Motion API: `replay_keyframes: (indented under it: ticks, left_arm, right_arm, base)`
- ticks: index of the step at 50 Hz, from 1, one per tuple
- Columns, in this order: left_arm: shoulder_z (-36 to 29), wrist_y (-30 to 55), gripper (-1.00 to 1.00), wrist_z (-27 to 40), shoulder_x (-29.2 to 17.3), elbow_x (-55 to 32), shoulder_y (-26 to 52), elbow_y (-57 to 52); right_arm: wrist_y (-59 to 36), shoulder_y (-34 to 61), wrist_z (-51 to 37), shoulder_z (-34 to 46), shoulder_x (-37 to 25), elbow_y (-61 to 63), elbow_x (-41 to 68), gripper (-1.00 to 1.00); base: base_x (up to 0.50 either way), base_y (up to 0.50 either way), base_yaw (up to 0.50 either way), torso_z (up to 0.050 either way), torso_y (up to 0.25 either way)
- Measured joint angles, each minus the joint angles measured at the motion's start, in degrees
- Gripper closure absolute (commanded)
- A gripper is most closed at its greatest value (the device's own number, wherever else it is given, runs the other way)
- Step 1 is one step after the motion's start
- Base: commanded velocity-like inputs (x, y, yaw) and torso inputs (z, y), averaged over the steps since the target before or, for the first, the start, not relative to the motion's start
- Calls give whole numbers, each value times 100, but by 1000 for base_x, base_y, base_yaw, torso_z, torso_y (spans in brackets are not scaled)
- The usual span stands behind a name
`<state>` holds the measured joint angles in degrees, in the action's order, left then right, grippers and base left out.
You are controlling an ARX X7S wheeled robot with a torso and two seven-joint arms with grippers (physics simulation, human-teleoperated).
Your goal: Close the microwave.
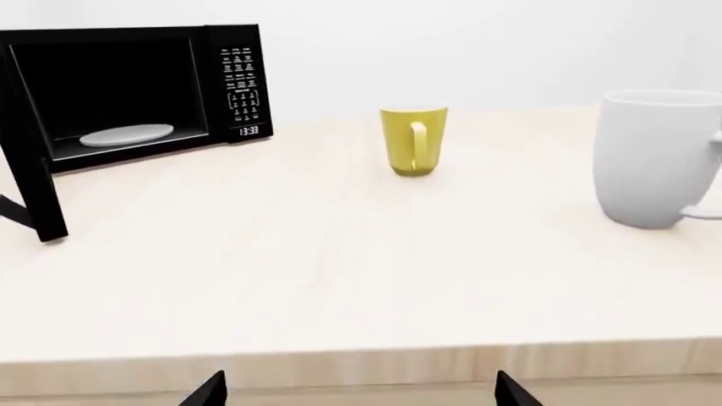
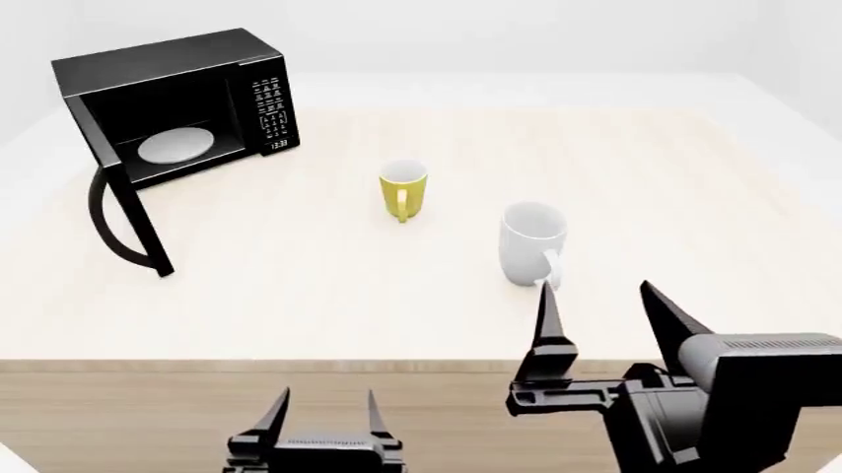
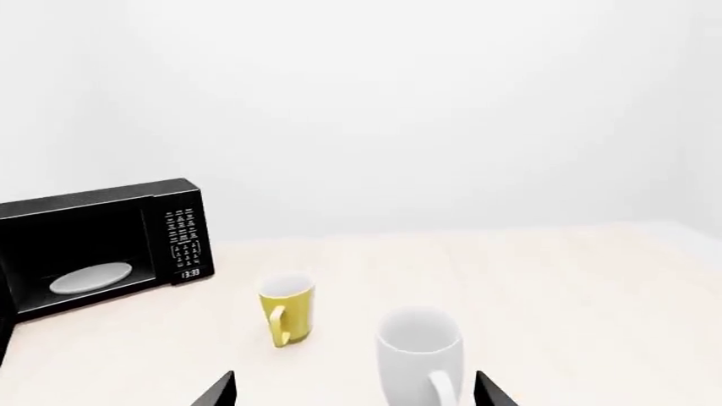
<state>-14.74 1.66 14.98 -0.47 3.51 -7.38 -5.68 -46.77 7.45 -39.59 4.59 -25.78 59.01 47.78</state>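
Observation:
The black microwave stands at the table's far left with its door swung wide open toward me. A white round plate lies inside, and the keypad panel is on its right side. It also shows in the left wrist view as the microwave and in the right wrist view as the microwave. My left gripper hangs open below the table's front edge, well short of the door. My right gripper is open and raised just in front of the white mug. Both hold nothing.
A yellow mug stands mid-table and a larger white mug nearer to me on the right. The light wooden table has its front edge just beyond my left gripper.

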Motion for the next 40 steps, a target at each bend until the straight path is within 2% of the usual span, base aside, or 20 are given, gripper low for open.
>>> replay_keyframes:
  ticks: [19,33,40]
  left_arm:
    - [-70,50,-100,76,40,65,-65,-61]
    - [-79,57,-100,86,46,73,-77,-68]
    - [-85,58,-100,86,47,75,-68,-72]
  right_arm:
    - [1243,728,-1530,1189,-1432,73,1146,-100]
    - [2334,1131,-1950,2215,-2182,70,1161,-100]
    - [2561,1254,-2042,2500,-2351,38,1105,-100]
  base:
    - [0,0,0,0,0]
    - [481,0,0,0,0]
    - [0,110,0,0,0]
